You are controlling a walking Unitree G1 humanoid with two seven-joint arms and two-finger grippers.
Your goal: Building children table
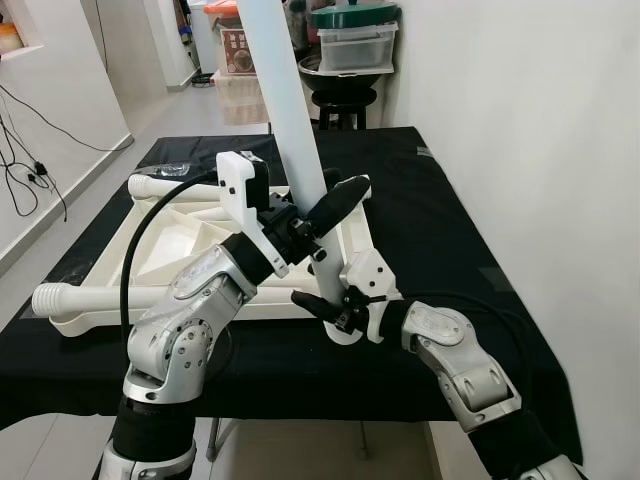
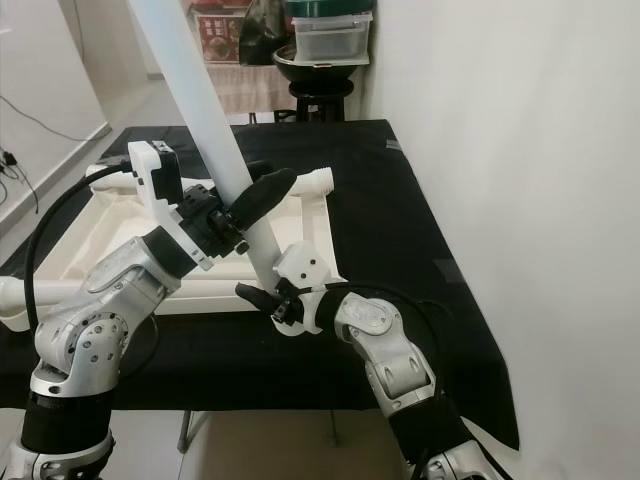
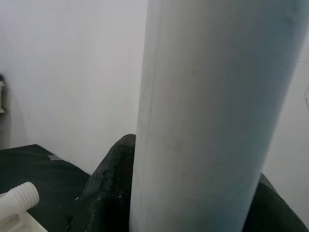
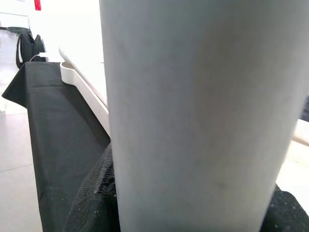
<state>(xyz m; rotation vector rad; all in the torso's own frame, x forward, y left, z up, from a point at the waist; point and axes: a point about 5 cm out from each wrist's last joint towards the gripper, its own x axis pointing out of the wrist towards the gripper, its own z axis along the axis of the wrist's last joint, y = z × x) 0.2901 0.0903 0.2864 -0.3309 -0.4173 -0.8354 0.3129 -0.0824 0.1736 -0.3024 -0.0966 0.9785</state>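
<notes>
The table leg is plain white, as is the upturned tabletop with its other legs. The tabletop lies on a black cloth. Both arms are silver with black joints; the left gripper and right gripper have black fingers and white camera housings. Behind, a clear box carries a dark green lid, and another box seems orange-topped.
</notes>
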